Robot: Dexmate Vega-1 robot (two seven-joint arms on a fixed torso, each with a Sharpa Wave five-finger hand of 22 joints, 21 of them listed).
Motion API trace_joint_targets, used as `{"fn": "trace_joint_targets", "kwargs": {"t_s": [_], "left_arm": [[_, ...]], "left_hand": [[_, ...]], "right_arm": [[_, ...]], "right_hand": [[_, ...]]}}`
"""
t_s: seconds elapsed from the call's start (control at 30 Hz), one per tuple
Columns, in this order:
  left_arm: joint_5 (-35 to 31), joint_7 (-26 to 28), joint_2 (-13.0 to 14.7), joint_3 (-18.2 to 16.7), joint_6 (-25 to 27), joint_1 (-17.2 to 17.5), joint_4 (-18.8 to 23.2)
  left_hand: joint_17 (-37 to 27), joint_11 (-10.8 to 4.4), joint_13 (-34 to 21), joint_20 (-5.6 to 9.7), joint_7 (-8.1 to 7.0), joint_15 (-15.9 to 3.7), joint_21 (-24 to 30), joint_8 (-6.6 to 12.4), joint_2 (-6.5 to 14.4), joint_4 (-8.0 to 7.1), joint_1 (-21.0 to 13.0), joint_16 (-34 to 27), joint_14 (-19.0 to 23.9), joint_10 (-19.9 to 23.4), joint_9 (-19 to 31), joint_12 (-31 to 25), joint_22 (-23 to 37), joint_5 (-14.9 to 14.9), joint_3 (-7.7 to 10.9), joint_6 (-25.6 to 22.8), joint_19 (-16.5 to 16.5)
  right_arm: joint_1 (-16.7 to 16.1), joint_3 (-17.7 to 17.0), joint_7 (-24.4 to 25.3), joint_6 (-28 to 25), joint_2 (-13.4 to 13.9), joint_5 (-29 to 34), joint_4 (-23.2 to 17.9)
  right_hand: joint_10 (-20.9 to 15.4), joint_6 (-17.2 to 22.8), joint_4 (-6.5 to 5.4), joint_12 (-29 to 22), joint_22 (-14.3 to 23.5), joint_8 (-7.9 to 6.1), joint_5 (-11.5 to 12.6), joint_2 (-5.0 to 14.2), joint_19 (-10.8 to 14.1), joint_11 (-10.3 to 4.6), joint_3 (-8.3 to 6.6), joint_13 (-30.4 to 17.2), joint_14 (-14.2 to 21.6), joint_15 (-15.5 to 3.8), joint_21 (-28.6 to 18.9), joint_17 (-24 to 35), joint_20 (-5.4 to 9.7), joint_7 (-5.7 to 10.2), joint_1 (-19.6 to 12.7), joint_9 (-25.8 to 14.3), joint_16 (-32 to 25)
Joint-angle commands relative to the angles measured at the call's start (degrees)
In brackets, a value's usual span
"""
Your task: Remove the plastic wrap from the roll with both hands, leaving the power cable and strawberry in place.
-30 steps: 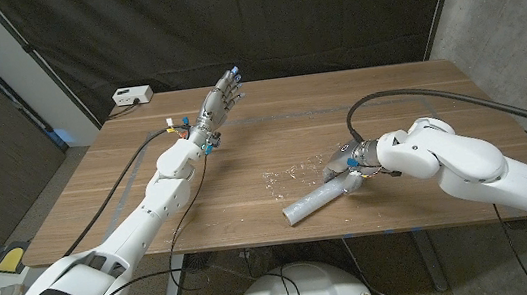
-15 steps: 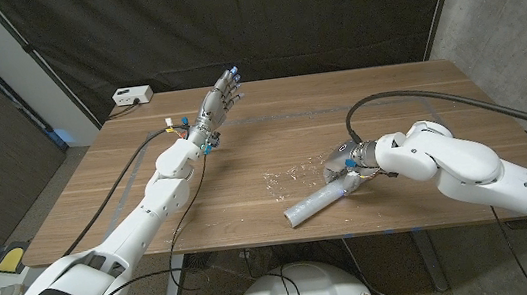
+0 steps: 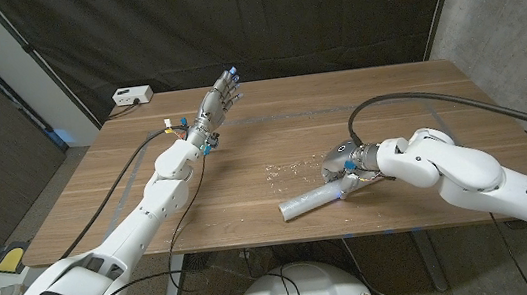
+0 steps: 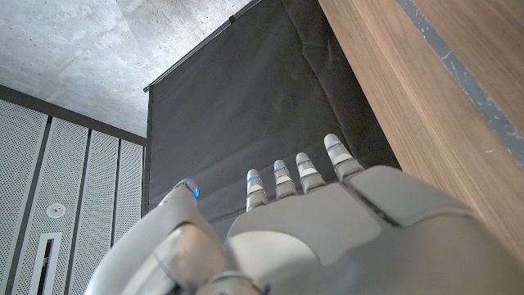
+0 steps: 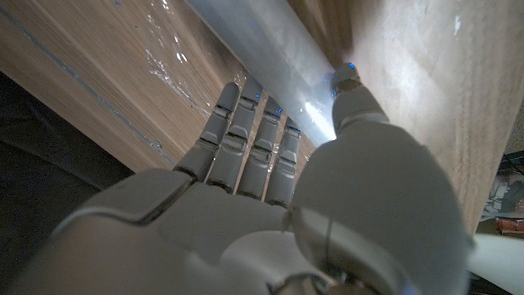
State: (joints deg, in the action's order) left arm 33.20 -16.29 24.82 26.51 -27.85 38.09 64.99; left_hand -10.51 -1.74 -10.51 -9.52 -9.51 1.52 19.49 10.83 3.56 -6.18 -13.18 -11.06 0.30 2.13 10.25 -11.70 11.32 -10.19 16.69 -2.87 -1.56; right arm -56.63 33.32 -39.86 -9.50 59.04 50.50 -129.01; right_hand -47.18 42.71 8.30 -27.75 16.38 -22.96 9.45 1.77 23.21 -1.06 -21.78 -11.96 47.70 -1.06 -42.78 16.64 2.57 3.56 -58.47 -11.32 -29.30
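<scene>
Roll: a pale tube [image 3: 311,200] lying on the wooden desk [image 3: 248,185] toward the near edge, slanted, its low end nearer the robot and its other end under the right hand
Right hand: [image 3: 342,165] down on the upper end of the roll; in the right wrist view the fingers [image 5: 246,135] lie straight and close together along one side of the tube [image 5: 270,61] and the thumb on the other, so it grips the roll
Plastic wrap: a crinkled clear sheet [image 3: 287,173] spread on the desk just beside the right hand, on the side toward the middle; it shows as shiny creases [image 5: 168,65] beyond the fingertips
Left hand: [image 3: 219,103] raised over the far left part of the desk, well apart from the roll, fingers [image 4: 296,176] straight and apart, holding nothing
White box: [image 3: 132,96] at the far left corner, on the desk
</scene>
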Motion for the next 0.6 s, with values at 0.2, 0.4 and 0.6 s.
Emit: {"fn": "trace_joint_targets", "kwargs": {"t_s": [0.2,0.4,0.6], "left_arm": [[-0.29,0.13,0.26,0.10,0.36,-0.07,0.50],[-0.29,-0.02,0.28,0.16,0.60,-0.33,0.46],[-1.28,0.47,1.22,0.51,1.93,-0.65,1.40]], "left_hand": [[-0.29,-0.23,-0.20,-0.45,-0.35,0.24,-0.12,0.06,-0.38,0.13,-0.13,-0.05,0.26,0.17,0.21,0.17,0.13,-0.43,-0.33,-0.39,0.32],[-0.28,-0.18,-0.20,-0.40,-0.39,0.18,-0.13,0.05,-0.37,0.11,-0.11,-0.09,0.41,0.33,0.21,0.11,0.13,-0.45,-0.37,-0.35,0.41],[-0.24,-0.39,-0.20,-0.37,-0.51,0.13,-0.20,-0.01,-0.46,0.29,-0.34,-0.05,0.42,0.35,0.21,0.11,0.11,-0.47,-0.36,-0.17,0.43]], "right_arm": [[-5.88,-3.43,21.23,-3.55,-1.36,-1.94,1.88],[-6.97,-4.25,27.04,-6.20,-3.18,-2.80,2.78],[-6.84,-4.85,30.87,-7.06,-4.18,-4.96,3.83]], "right_hand": [[-14.73,11.56,0.24,-1.28,0.73,-0.54,0.63,6.79,0.35,-5.28,0.39,-4.36,5.65,-12.22,-1.61,7.83,4.10,3.29,-5.13,-0.32,-2.14],[-15.55,11.15,-0.07,-2.10,1.13,-0.74,0.94,7.79,0.37,-4.64,0.27,-5.31,6.55,-11.97,-2.87,8.42,3.71,1.87,-5.45,-0.88,-2.46],[-16.39,10.85,-0.08,-3.23,1.63,-1.51,1.34,7.73,0.04,-4.44,0.62,-6.67,7.93,-12.23,-4.28,9.75,3.15,1.12,-5.68,-1.93,-3.52]]}}
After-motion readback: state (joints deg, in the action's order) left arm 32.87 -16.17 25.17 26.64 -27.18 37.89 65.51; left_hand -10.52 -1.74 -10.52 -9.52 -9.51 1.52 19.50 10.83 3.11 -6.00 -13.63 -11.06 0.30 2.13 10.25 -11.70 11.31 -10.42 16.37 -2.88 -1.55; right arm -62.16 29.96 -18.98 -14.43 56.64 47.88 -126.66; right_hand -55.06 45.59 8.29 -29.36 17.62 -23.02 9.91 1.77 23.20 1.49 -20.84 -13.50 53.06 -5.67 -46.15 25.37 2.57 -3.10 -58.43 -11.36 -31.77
